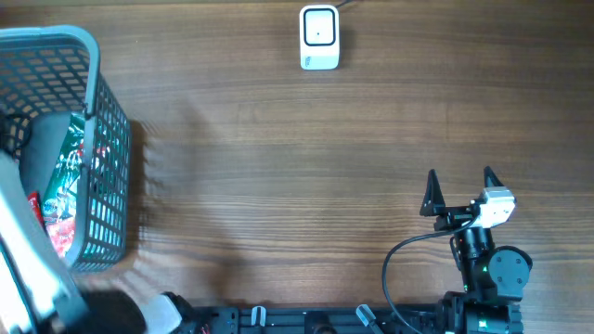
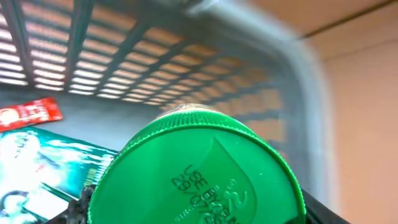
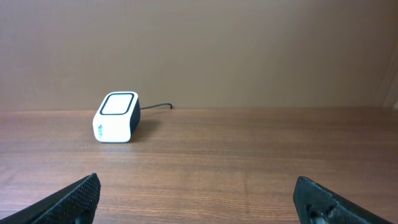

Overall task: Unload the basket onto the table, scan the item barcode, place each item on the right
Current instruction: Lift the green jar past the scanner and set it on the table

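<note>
Far left, overhead: grey mesh basket [image 1: 93, 56] at the table edge, left arm [image 1: 28, 250] held up above it. The left gripper itself is hidden from that view. The left wrist camera also looks into the basket: green-capped container [image 2: 199, 180] fills the lower frame, cap up, with a printed use-by date on it. Red packet [image 2: 31, 115] and green packet [image 2: 56, 165] lie behind it to the left, with the basket wall beyond.

The left gripper [image 2: 199, 211] has the cap between its dark fingertips [image 2: 81, 208], one against each side of the rim, so it looks pinched. The container is held up above the basket, well apart from the scanner.

Centre: white scanner [image 1: 319, 37] at the far edge of the table, window facing up. The right wrist view adds its dark back and a cable [image 3: 158, 107] trailing behind.

Right: right gripper [image 1: 459, 190] near the front edge, fingers [image 3: 78, 199] spread wide with nothing between them, pointing toward the scanner but well apart from it.

Surface: brown wood-grain table [image 1: 278, 186]. A plain brown wall [image 3: 249, 50] stands behind it in the right wrist view.
</note>
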